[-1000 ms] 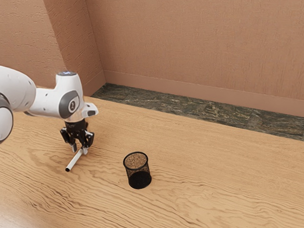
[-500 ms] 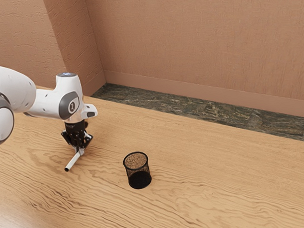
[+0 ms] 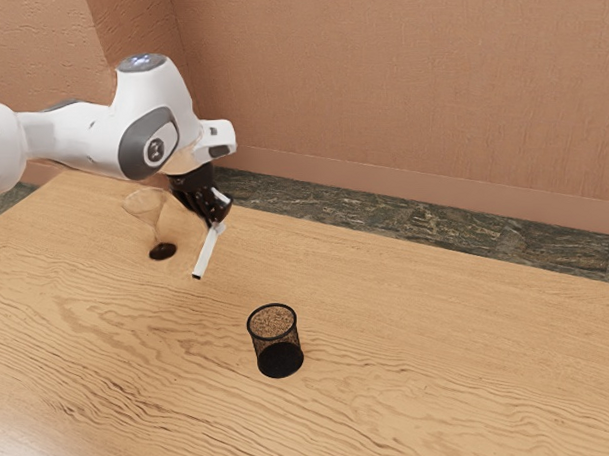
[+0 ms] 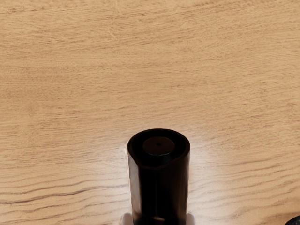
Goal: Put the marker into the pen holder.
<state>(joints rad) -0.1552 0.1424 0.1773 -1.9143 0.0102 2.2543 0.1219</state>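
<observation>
High over the table, the black gripper [image 3: 216,223] is shut on the white marker [image 3: 207,253], which slants down from the fingertips with its dark end lowest. In the wrist view the marker's black end [image 4: 159,178] looms large, with pale fingertips [image 4: 191,219] touching it from both sides. The black mesh pen holder [image 3: 279,359] stands upright on the table, lower and toward the exterior view's right from the gripper. Part of its dark rim [image 4: 294,222] shows in a corner of the wrist view.
A clear glass-like object with a dark round base [image 3: 162,251] stands on the wooden table [image 3: 419,364], close to the gripper on the exterior view's left. Behind the table's far edge lie a dark floor strip and a wall.
My gripper has risen and moved toward the exterior view's right, lifting the marker off the table. The glass-like object, previously behind the arm, has come into view. The pen holder stands unmoved.
</observation>
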